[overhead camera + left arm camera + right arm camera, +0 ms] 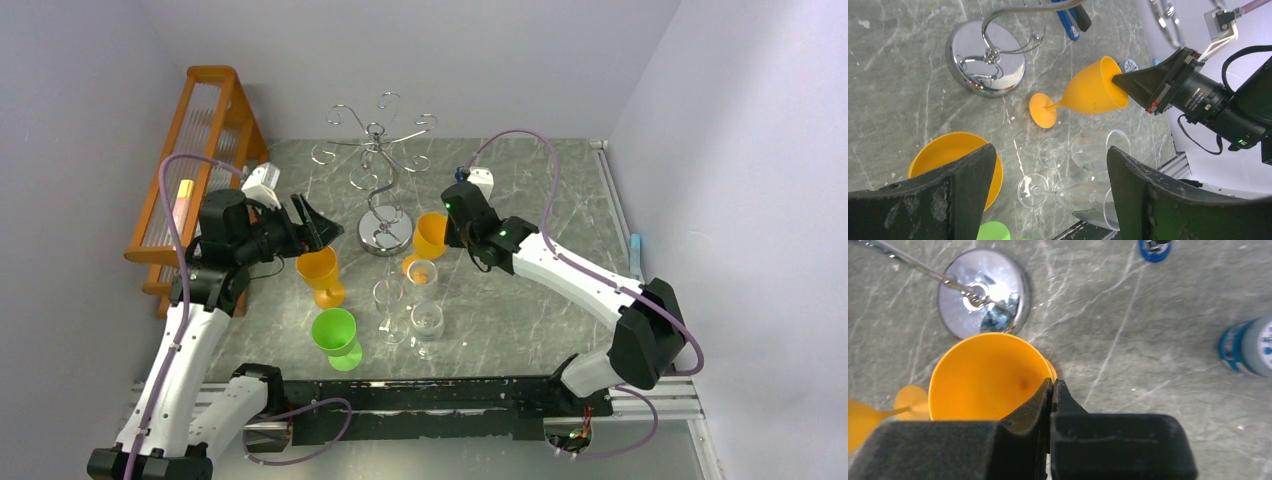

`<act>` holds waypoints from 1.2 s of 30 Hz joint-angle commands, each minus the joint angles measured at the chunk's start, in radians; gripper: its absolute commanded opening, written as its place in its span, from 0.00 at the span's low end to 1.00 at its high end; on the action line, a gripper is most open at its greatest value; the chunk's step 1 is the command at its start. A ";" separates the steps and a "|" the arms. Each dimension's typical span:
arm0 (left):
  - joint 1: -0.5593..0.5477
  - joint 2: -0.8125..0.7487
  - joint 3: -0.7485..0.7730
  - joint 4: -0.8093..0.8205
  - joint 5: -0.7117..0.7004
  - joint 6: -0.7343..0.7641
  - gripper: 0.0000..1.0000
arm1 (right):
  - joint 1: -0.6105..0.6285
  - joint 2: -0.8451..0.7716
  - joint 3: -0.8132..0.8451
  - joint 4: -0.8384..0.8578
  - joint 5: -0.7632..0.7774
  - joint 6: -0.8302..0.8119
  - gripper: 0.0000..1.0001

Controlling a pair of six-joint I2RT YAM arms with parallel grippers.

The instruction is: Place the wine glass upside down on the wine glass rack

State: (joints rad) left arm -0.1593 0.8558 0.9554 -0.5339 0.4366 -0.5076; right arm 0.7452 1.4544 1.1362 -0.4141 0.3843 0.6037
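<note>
**Top external view.** The right gripper (449, 226) is closed on the rim of the orange wine glass (431, 236). This glass is tilted, just beside the round base of the wine glass rack (378, 170). The left gripper (316, 228) hangs open above a second orange glass (320, 270) and holds nothing. The clear glasses (424, 274) stand close in front of the held glass. Lift vertically first so that no sideways sweep strikes them.

**Left wrist view.** The left fingers (960, 187) stand wide apart. Beyond them, the right gripper (1126, 85) has one finger inside the bowl of the orange wine glass (1088, 92) and one outside. The foot touches the table. A rim pinch is likely to let the bowl swivel, so raise it slowly.

**Right wrist view.** The right gripper (1052, 388) has its fingertips pressed together over the rim of the orange wine glass (983, 375). The mirrored rack base (982, 292) lies just beyond. To invert the glass, roll the wrist well clear of the hook arms. Then guide the stem into one arm so the foot rests on it.
</note>
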 commanded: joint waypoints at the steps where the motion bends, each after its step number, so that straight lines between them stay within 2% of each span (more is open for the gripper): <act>1: -0.006 0.008 0.085 0.006 -0.028 0.000 0.86 | 0.005 -0.050 0.044 -0.065 0.155 -0.011 0.00; 5: -0.006 0.018 0.166 -0.027 -0.039 0.010 0.89 | 0.004 -0.148 0.056 -0.084 0.246 -0.017 0.00; 10: -0.006 0.019 0.244 -0.022 -0.003 -0.020 0.95 | 0.004 -0.354 -0.032 0.046 0.312 -0.026 0.00; 17: -0.006 0.051 0.297 0.110 0.180 -0.133 0.96 | 0.004 -0.647 -0.229 0.300 0.372 -0.066 0.00; 23: -0.027 0.142 0.347 0.279 0.272 -0.234 0.96 | 0.004 -0.796 -0.311 0.439 0.414 -0.079 0.00; 27: -0.127 0.226 0.463 0.336 0.202 -0.244 0.96 | 0.005 -0.830 -0.320 0.502 0.423 -0.085 0.00; 32: -0.359 0.398 0.620 0.422 0.098 -0.272 0.94 | 0.004 -0.843 -0.316 0.625 0.409 -0.107 0.00; 36: -0.441 0.481 0.663 0.544 -0.015 -0.367 0.95 | 0.004 -0.850 -0.318 0.761 0.386 -0.135 0.00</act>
State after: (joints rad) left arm -0.5365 1.2766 1.5848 -0.1452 0.5488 -0.7727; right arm 0.7464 0.6231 0.8234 0.1497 0.7570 0.4973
